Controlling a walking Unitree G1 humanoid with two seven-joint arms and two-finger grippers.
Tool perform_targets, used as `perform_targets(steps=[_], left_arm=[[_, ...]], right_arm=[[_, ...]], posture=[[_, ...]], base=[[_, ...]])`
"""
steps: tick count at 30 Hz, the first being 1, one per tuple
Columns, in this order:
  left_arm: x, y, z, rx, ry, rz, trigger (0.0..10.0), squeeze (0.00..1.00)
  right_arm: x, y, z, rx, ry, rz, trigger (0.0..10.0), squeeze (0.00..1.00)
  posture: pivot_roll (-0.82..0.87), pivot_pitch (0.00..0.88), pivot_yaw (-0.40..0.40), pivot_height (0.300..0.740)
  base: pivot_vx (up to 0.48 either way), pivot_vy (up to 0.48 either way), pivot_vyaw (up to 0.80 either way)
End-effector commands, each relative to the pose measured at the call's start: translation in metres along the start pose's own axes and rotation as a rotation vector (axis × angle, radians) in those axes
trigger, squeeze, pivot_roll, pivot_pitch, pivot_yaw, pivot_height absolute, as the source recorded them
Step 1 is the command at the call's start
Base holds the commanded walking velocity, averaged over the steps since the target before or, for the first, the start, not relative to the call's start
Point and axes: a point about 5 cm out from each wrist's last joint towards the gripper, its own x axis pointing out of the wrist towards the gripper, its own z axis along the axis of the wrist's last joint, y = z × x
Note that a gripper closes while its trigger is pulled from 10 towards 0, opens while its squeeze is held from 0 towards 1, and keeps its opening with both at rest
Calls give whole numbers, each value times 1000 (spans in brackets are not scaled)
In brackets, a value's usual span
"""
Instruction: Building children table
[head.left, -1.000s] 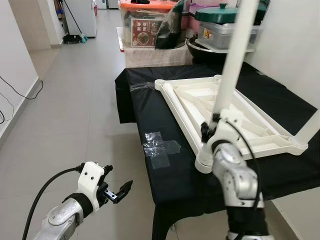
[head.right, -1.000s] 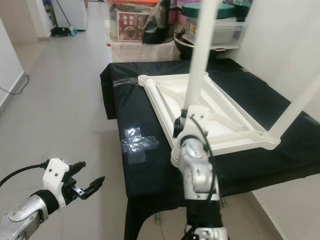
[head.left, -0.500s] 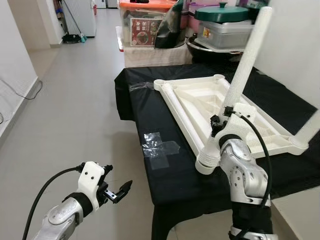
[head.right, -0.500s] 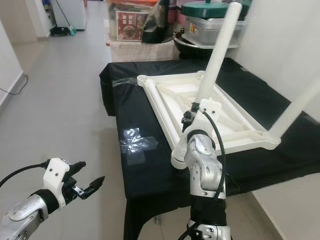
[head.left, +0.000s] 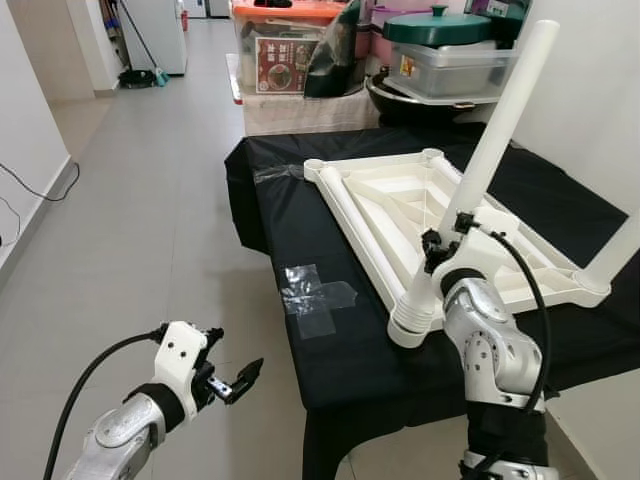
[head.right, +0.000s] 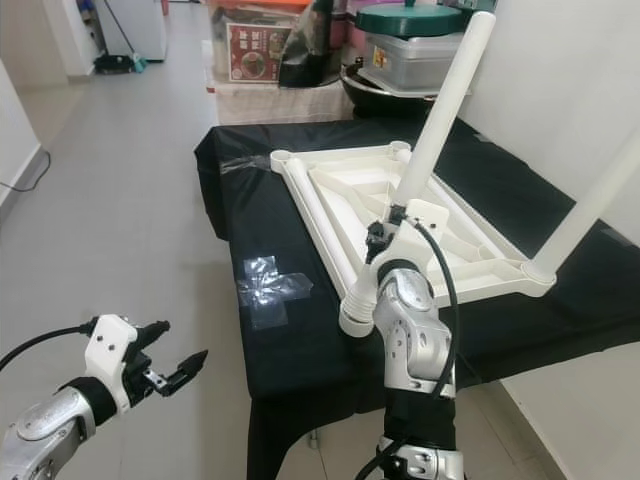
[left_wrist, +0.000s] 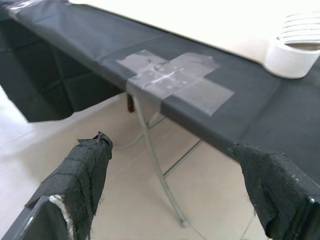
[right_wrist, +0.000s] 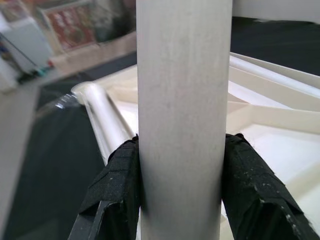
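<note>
Seen from the left eye: a white tabletop (head.left: 420, 215) lying upside down on a black-draped surface (head.left: 300, 240), a white table leg (head.left: 470, 190) leaning over its near corner socket, clamped by the right gripper (head.left: 452, 222); left gripper (head.left: 240, 378) beside the table, fingers spread wide. From the left wrist: two black fingers (left_wrist: 80, 175) parted before a clear tape patch (left_wrist: 172, 77). From the right wrist: padded fingers (right_wrist: 117, 185) pressed against both sides of the leg.
</note>
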Motion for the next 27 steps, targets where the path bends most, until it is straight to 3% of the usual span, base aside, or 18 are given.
perform_targets(steps=[1, 2, 4, 9, 12, 14, 15, 17, 20, 21, 22, 27], left_arm=[[-1, 6, 10, -9, -31, -17, 10000, 0], [-1, 6, 10, -9, -31, -17, 10000, 0], [-1, 8, 18, -12, -61, -38, 10000, 0], [0, 11, 26, -26, -97, -36, 10000, 0], [0, 10, 38, -79, -145, -85, 10000, 0], [-1, 10, 41, -96, -156, -101, 10000, 0], [-2, 8, 49, -133, -184, -162, 10000, 0], [-4, 8, 55, -151, -202, -212, 10000, 0], [-5, 7, 58, -157, -210, -233, 10000, 0], [-8, 5, 65, -158, -206, -330, 10000, 0], [-9, 4, 67, -153, -196, -357, 10000, 0], [-8, 6, 65, -102, -143, -390, 10000, 0]], right_arm=[[2, 19, 29, 48, -115, 145, 0, 0], [2, 19, 29, 48, -115, 145, 0, 0], [1, 31, 57, 53, -199, 249, 0, 0], [-5, 44, 85, 91, -290, 372, 0, 0], [-15, 61, 81, 119, -299, 525, 0, 0], [-17, 64, 79, 122, -296, 559, 0, 0], [-24, 76, 72, 131, -273, 662, 0, 0], [-29, 83, 66, 139, -252, 744, 0, 0], [-31, 86, 64, 142, -241, 778, 0, 0], [-39, 96, 57, 135, -219, 877, 0, 0], [-41, 99, 56, 133, -214, 906, 0, 0], [-46, 107, 52, 125, -196, 990, 0, 0]], posture=[[-16, 0, -69, 740], [-16, 0, -69, 740], [-15, 0, -68, 740], [-14, 0, -70, 740], [-13, 0, -70, 740], [-13, 0, -70, 740], [-6, 0, -72, 740], [-6, 0, -72, 740], [-6, 0, -72, 740], [2, 0, -73, 740], [2, 0, -73, 740], [3, 0, -70, 740]], base=[[0, 0, 0], [0, 0, 0], [0, 0, 0], [0, 0, 0], [0, 0, 0], [0, 0, 0], [0, 0, 0], [0, 0, 0], [0, 0, 0], [0, 0, 0], [0, 0, 0], [0, 0, 0]])
